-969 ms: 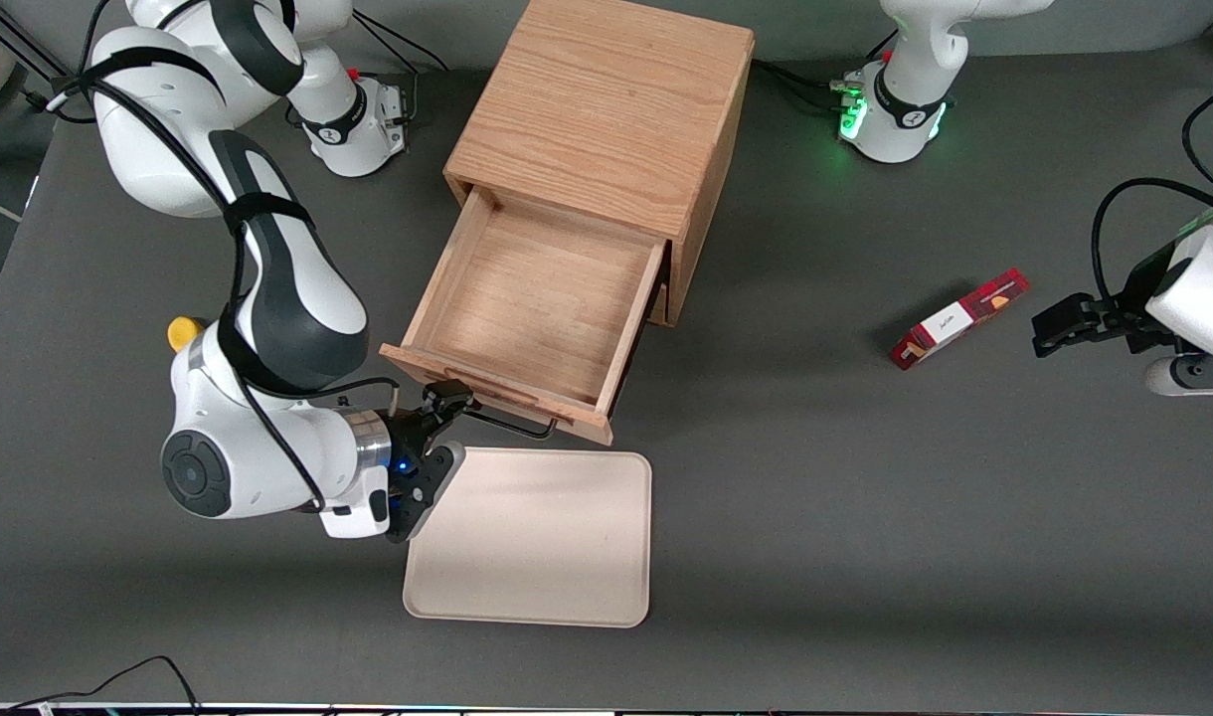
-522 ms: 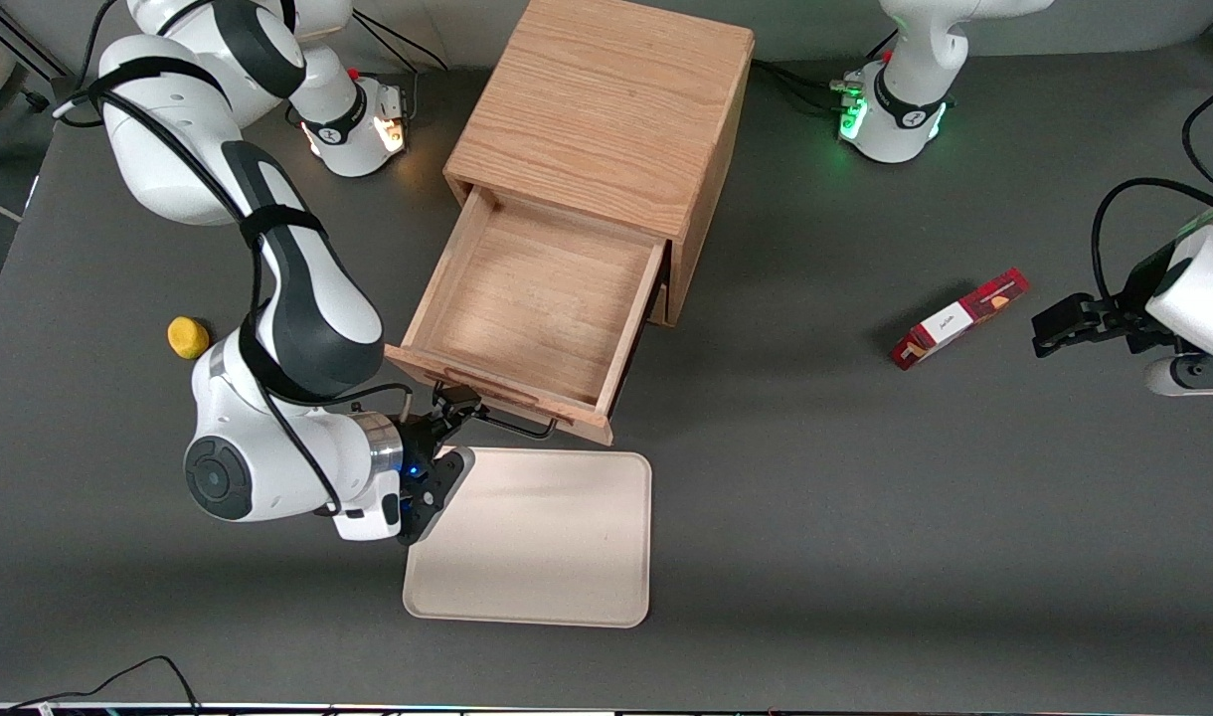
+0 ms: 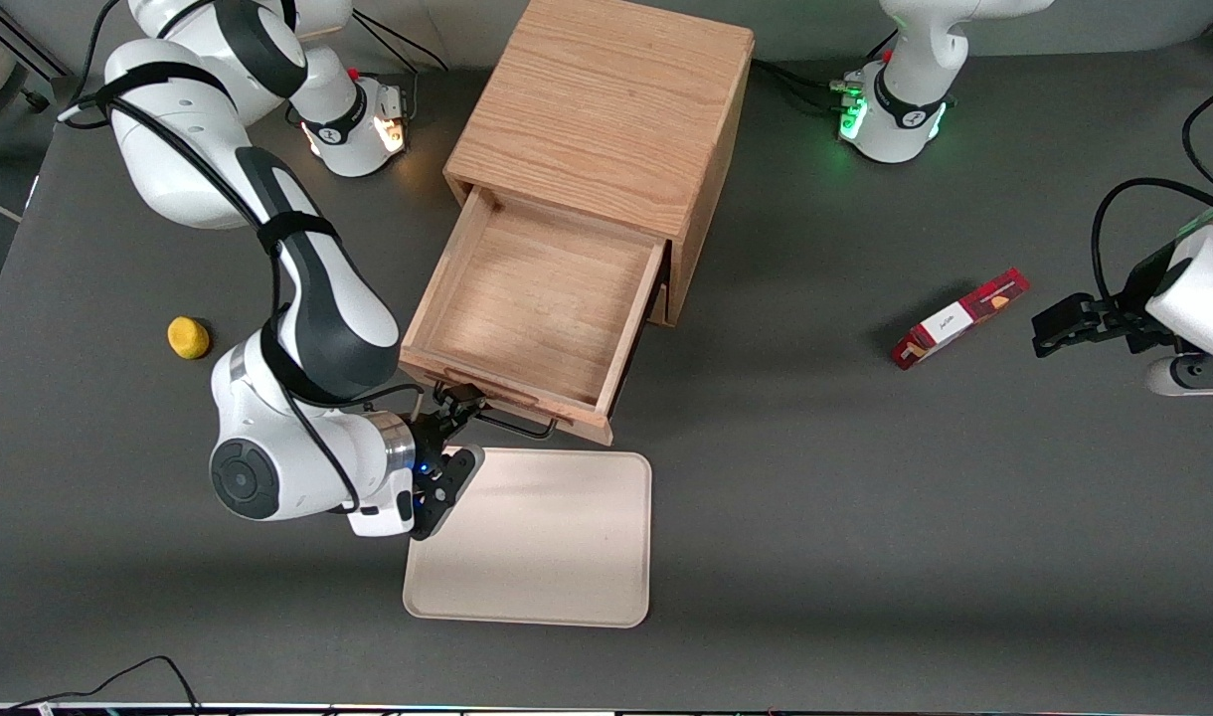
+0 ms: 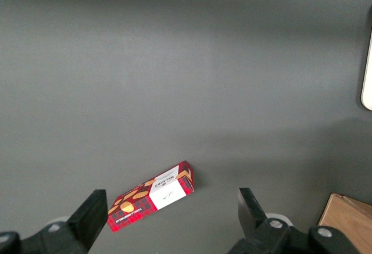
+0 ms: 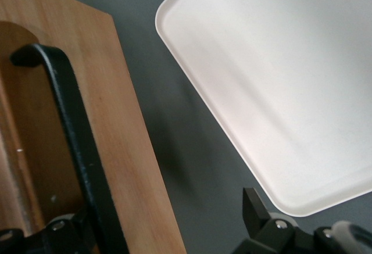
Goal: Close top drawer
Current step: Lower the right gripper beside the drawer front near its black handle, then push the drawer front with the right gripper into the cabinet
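The top drawer [image 3: 542, 288] stands pulled far out of the light-oak cabinet [image 3: 606, 109], and its shallow tray is empty. Its black wire handle [image 3: 512, 428] runs along the drawer front, facing the front camera. My right gripper [image 3: 459, 435] is open at the handle's end toward the working arm. One finger [image 3: 460, 403] is at the handle and the other [image 3: 459, 467] is over the tray's corner. The right wrist view shows the drawer front [image 5: 116, 120] and the handle [image 5: 75, 138] close by one finger, with the other fingertip [image 5: 253, 204] well apart. The lower drawer is hidden.
A cream tray [image 3: 557, 537] lies on the table just in front of the drawer, nearer the front camera, and shows in the right wrist view [image 5: 279, 79]. A yellow object [image 3: 188, 337] lies toward the working arm's end. A red box [image 3: 957, 318] lies toward the parked arm's end.
My right arm and gripper have shifted sideways along the drawer front toward the handle. The fingers stay open and the drawer has not visibly moved.
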You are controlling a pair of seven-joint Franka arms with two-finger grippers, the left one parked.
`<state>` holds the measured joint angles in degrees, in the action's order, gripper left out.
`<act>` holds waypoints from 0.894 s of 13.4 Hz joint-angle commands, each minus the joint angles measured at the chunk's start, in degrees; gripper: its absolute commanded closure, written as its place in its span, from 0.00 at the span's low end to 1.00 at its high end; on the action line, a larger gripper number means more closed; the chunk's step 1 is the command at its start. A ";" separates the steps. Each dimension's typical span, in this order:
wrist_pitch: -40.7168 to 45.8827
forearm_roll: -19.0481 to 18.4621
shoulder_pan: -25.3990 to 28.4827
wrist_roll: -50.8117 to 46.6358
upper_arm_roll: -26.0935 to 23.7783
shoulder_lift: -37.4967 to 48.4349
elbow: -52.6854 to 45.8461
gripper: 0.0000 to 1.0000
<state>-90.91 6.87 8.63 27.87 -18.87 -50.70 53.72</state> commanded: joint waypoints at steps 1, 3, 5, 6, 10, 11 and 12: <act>-0.67 -1.95 0.33 -1.41 -0.72 0.69 1.47 0.00; -0.67 -2.04 0.42 -1.41 -1.34 1.04 1.65 0.00; -0.59 -2.04 0.51 -2.20 -1.78 1.57 2.61 0.00; -0.59 -2.21 0.51 -3.68 -2.74 2.36 3.49 0.00; -0.67 -3.79 0.51 -5.28 -5.20 3.50 5.60 0.00; -0.67 -3.80 0.51 -5.28 -5.29 4.81 7.52 0.00; -0.76 -3.80 0.33 -5.28 -5.56 6.30 9.71 0.00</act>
<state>-90.93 3.75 9.05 24.30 -23.86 -48.84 57.40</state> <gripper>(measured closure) 0.000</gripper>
